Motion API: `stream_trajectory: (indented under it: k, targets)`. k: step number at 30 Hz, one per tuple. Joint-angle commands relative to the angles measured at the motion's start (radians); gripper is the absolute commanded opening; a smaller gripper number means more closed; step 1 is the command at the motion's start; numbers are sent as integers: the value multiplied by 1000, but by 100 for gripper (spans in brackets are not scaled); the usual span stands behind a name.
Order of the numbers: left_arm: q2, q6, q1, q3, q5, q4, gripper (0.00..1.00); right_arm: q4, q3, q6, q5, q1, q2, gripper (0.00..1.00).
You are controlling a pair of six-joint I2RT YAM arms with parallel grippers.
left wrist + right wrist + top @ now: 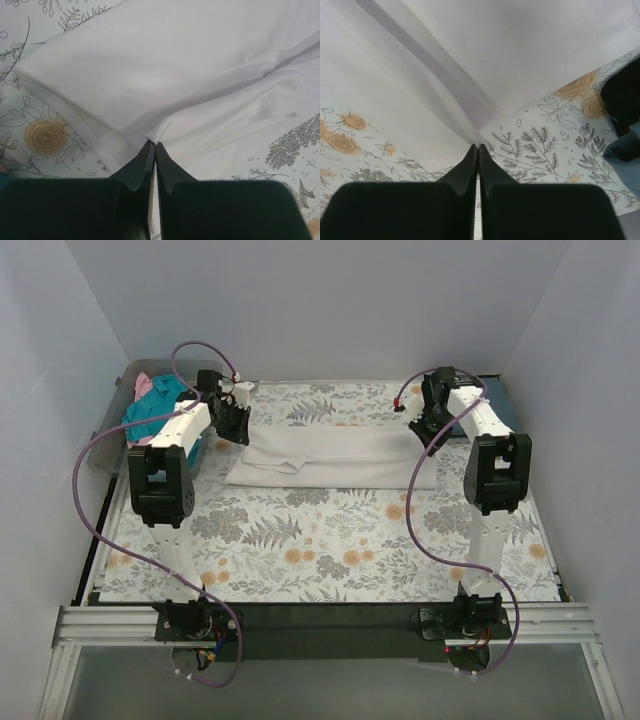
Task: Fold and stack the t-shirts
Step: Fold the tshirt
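The white t-shirt (335, 458) lies folded into a long strip across the far middle of the floral table cover (330, 540). My left gripper (236, 426) is at the strip's left end. In the left wrist view it (152, 145) is shut, pinching a fold of the white t-shirt (165, 65). My right gripper (424, 426) is at the strip's right end. In the right wrist view it (478, 146) is shut on a taut ridge of the white t-shirt (520, 45). Teal and pink t-shirts (155, 402) sit in a bin at the far left. A slate-blue t-shirt (503, 392) lies at the far right.
The grey bin (108, 445) stands beyond the table's left edge, beside the left arm. The slate-blue cloth (624, 147) shows close to the right gripper's right side. White walls enclose the table on three sides. The near half of the cover shows only its floral pattern.
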Motion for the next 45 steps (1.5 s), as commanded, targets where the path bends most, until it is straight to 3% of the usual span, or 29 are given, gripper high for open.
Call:
stream_trajectory:
  k: [1,6,8,10,12,18,27,37,45]
  targets:
    - [-8,-9,6,26,-2,22,0,-10,71,-12,7,-7,16,1]
    - [8,-14,6,18,-22,44,0,-7,106,5,10,-7,48,1]
    - [23,-29,6,44,-38,41,2,-9,120,19,30,-5,65,12]
    - [31,-46,6,73,-28,10,23,-9,118,32,47,-4,57,32]
    - [17,-59,9,95,-21,-8,34,-10,129,54,47,-4,34,35]
    - [-115,-92,44,-66,13,-50,42,-10,30,130,-17,18,-91,35]
    - [-195,-97,59,-308,-13,1,41,58,-142,193,-59,41,-73,29]
    - [-141,-97,59,-382,-91,44,25,108,-188,189,25,41,13,26]
    - [-196,-77,59,-483,-150,56,21,146,-430,143,47,39,-67,25]
